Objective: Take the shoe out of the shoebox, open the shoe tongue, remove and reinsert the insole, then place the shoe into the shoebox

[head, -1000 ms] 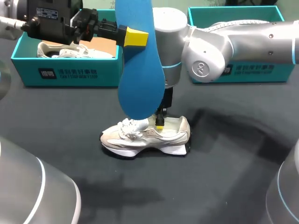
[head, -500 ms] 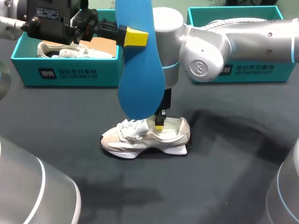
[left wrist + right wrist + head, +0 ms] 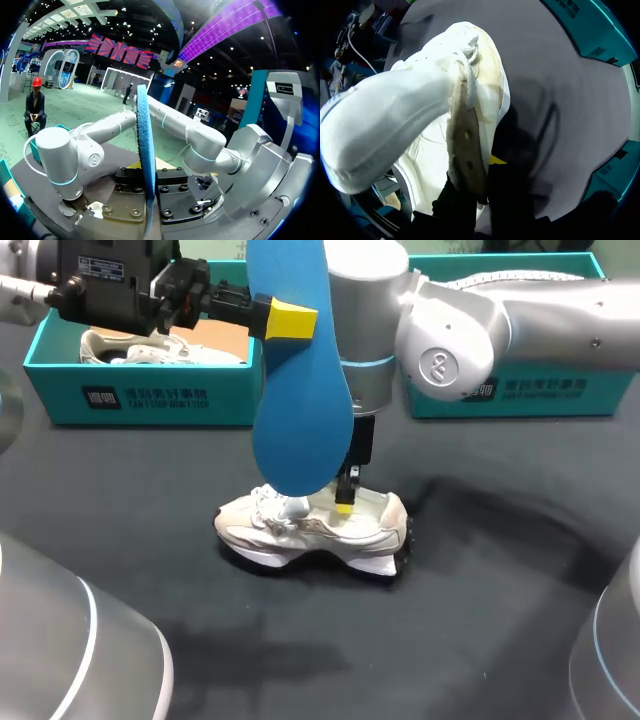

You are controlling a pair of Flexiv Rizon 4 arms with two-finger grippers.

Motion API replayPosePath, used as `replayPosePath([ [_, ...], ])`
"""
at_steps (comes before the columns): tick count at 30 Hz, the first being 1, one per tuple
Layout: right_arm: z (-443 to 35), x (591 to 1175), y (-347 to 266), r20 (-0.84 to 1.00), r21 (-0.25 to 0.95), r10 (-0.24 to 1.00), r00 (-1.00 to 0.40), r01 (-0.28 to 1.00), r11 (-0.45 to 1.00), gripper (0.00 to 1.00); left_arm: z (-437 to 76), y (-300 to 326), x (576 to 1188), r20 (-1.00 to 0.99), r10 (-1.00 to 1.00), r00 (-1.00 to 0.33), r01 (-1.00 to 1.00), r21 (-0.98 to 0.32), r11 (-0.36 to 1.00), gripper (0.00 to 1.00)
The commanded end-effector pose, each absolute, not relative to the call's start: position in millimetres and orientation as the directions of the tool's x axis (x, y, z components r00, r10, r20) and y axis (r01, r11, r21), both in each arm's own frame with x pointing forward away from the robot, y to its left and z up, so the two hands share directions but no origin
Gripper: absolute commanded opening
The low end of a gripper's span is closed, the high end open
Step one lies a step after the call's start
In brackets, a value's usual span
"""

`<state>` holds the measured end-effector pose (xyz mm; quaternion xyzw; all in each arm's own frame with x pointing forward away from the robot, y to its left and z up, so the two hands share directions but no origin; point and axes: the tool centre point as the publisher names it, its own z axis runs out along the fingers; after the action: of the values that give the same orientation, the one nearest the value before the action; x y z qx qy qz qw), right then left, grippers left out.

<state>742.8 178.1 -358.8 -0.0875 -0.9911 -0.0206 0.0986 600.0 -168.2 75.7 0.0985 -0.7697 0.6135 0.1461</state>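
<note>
At the far left of the dark table (image 3: pixel 500 590) stood the left shoebox (image 3: pixel 140 395), teal and open, with a second shoe (image 3: pixel 150 348) lying inside it. Over that box's right end the left gripper (image 3: pixel 285 318) hung well above the table, its fingers clamped on the blue insole (image 3: pixel 295 390). The insole hung down from the grip, broad end lowest, well above the shoe (image 3: pixel 300 532). From the left wrist the insole (image 3: pixel 146 165) showed edge-on, running straight up between the two fingers of the left gripper (image 3: pixel 150 200).

The pale shoe was being lifted just off the middle of the table, toe to the left and heel to the right, outside both boxes. The right gripper (image 3: pixel 343 502) pointed nearly straight down into its opening. From the right wrist its dark fingers were pinched on the tan eyelet edge of the shoe (image 3: pixel 385 120), one yellow tip (image 3: pixel 495 160) just showing. Behind the right arm, at the table's far right, stood the right shoebox (image 3: pixel 520 395).
</note>
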Motion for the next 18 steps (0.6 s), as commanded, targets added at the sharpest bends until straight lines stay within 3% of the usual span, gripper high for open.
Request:
replayPosePath([
  [1,-344.5,732.6,168.6,0.194,0.035,0.237,-0.952,0.248,0.968,0.00,75.7,-170.0,601.2,0.346,0.029,-0.938,-0.331,-0.915,0.230,0.00],
  [9,-333.1,716.9,168.0,0.182,0.067,0.541,-0.821,0.559,0.826,0.00,75.7,-170.0,601.2,0.346,0.029,-0.938,-0.331,-0.915,0.230,0.00],
  [18,-321.8,706.5,175.3,0.162,0.146,0.727,-0.667,0.745,0.651,0.00,75.7,-170.0,601.2,0.346,0.029,-0.938,-0.331,-0.915,0.230,0.00],
])
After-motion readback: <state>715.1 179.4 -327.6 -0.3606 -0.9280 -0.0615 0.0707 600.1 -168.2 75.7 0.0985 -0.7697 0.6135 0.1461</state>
